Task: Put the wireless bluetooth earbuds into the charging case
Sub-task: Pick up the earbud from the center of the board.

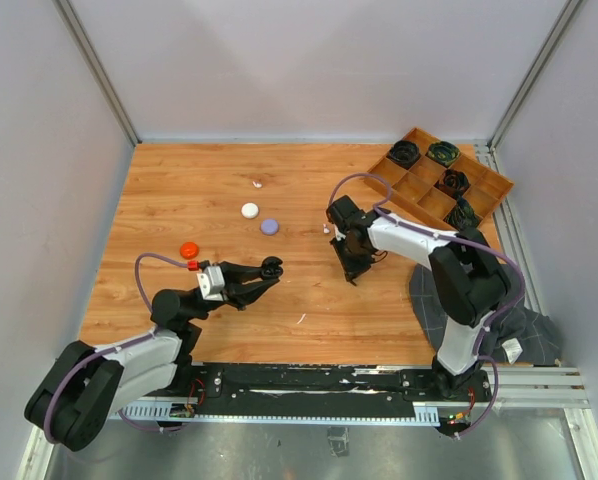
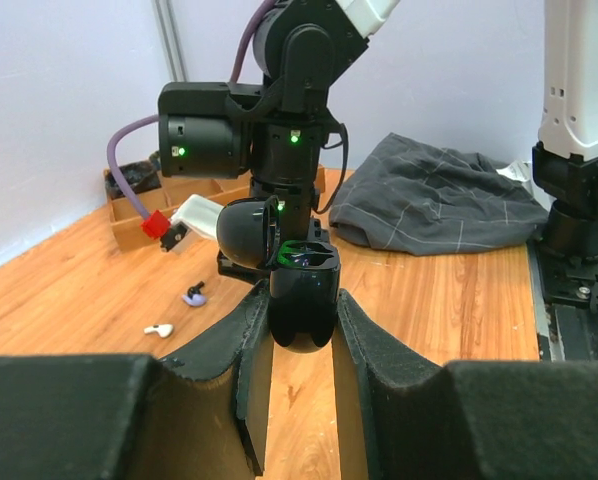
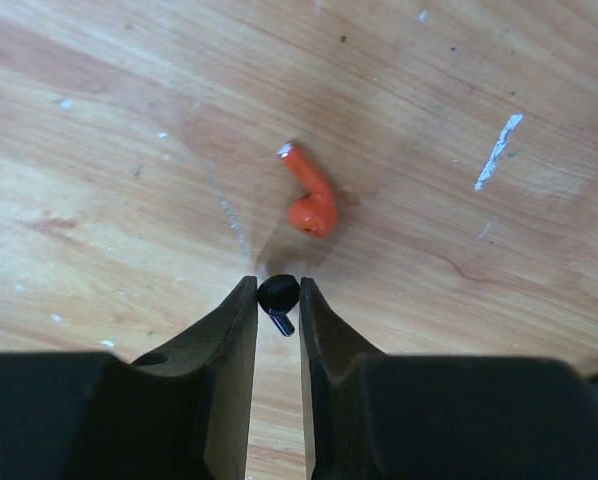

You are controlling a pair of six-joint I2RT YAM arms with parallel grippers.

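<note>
While pointing down, right hand (image 3: 277, 286) – seemingly – pinches earbud (image 3: 278, 295).

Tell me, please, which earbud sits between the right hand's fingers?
The small black plastic earbud, in the right hand; the red-orange stemmed earbud lies free.

l claw (image 2: 301, 310) tight, arm raised + level; r claw (image 3: 277, 295) tight, wrist nose-down

Left gripper (image 2: 299, 298) clamped on black charging case (image 2: 303, 312), lid open. White earbud (image 2: 159, 328) lies at 9 o'clock of case, purple earbud (image 2: 194, 296) near it. Grey cloth (image 2: 429, 200) at 2 o'clock, right arm (image 2: 289, 90) at 12.
</note>
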